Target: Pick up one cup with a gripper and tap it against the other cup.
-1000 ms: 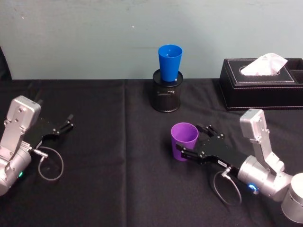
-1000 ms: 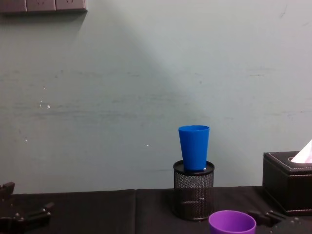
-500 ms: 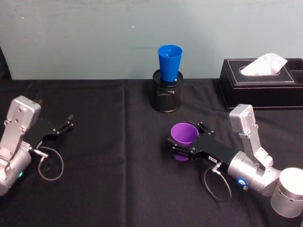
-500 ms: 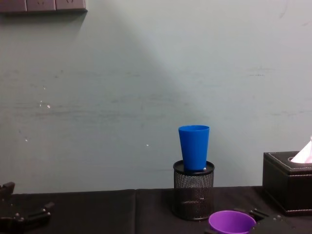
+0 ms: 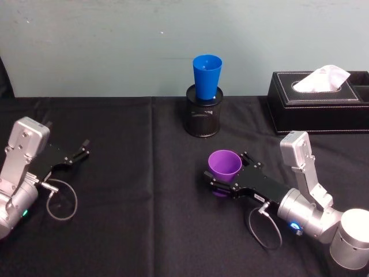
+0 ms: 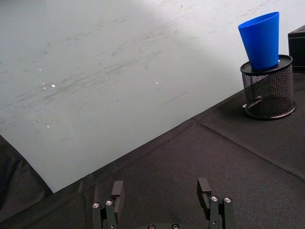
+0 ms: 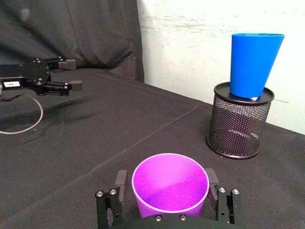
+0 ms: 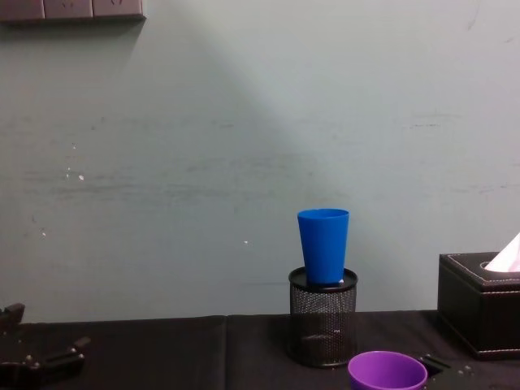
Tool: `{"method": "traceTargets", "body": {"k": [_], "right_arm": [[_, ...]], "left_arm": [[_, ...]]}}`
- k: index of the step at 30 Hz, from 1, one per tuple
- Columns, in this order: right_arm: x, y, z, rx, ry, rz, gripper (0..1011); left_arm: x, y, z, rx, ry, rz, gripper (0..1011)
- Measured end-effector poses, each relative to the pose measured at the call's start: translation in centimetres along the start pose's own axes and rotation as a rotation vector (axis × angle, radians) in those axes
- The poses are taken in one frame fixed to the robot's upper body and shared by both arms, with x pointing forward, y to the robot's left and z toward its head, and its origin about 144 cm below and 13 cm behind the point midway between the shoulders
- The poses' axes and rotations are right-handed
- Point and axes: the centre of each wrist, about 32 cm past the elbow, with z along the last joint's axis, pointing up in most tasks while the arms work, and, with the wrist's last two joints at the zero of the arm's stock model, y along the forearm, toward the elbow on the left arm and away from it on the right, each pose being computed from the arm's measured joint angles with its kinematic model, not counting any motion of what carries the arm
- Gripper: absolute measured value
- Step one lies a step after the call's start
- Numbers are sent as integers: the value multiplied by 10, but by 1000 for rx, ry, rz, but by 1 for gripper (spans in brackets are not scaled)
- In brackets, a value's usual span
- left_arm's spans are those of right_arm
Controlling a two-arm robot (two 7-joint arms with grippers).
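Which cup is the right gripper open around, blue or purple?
The purple cup, between the open fingers of the right gripper; the blue cup stands apart on the mesh holder.

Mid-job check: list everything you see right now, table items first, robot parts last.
mesh holder: one, black, back centre on the cloth
blue cup: one, bright blue, standing upright on the mesh holder
purple cup: one, purple, front right of centre, not gripped
tissue box: one, black with white tissue, back right
tablecloth: one, black, covering the table
left pincer: one, black, open, low at far left
right pincer: one, black, open around the purple cup
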Motion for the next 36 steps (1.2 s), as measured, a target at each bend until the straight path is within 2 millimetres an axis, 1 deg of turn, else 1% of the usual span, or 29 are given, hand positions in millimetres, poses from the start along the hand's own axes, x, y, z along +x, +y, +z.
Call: {"method": "traceTargets", "body": {"k": [15, 20, 21, 25, 36], "right_arm": [[-1, -1, 0, 4, -3, 0, 1003], [-1, -1, 0, 4, -3, 0, 927], [-1, -1, 0, 4, -3, 0, 883], [-1, -1, 0, 3, -3, 0, 798], [-1, -1, 0, 4, -2, -1, 737]], "left_arm": [[0, 0, 0, 0, 0, 0, 1000], [0, 0, 0, 0, 0, 0, 1000], [0, 0, 0, 0, 0, 0, 1000], [0, 0, 0, 0, 0, 0, 1000], [0, 0, 0, 0, 0, 0, 1000]]}}
